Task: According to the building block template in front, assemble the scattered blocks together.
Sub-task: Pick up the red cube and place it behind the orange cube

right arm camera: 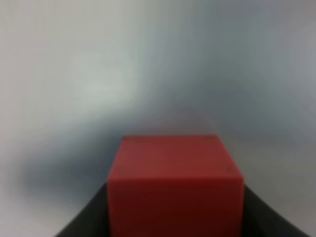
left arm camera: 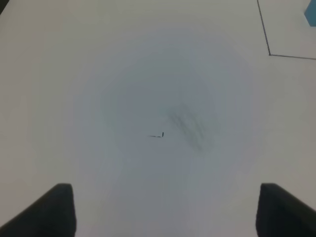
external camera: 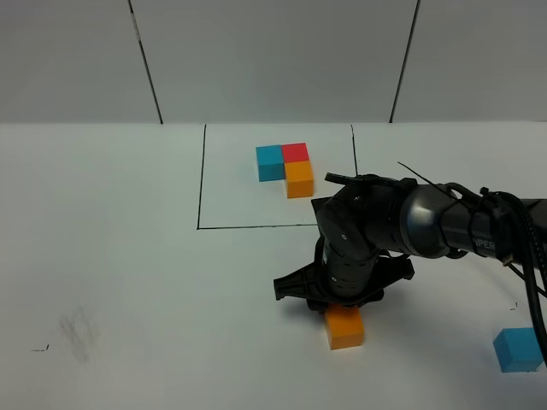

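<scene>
Right hand (right arm camera: 175, 222) tight around red cube (right arm camera: 175, 173), orange cube (external camera: 344, 326) just beside, blue cube (external camera: 518, 348) apart

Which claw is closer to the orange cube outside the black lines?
Right. The right gripper, shut on the red cube, sits right beside the orange cube; the left gripper hangs open over a grey smudge far to its left.

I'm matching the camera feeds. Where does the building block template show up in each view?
Exterior high: building block template, upper centre.
Left wrist: only its blue cube, cut off at the picture's edge.
Right wrist: not in view.
Shared landmark: black frame's corner, in the exterior and left wrist views only.
</scene>
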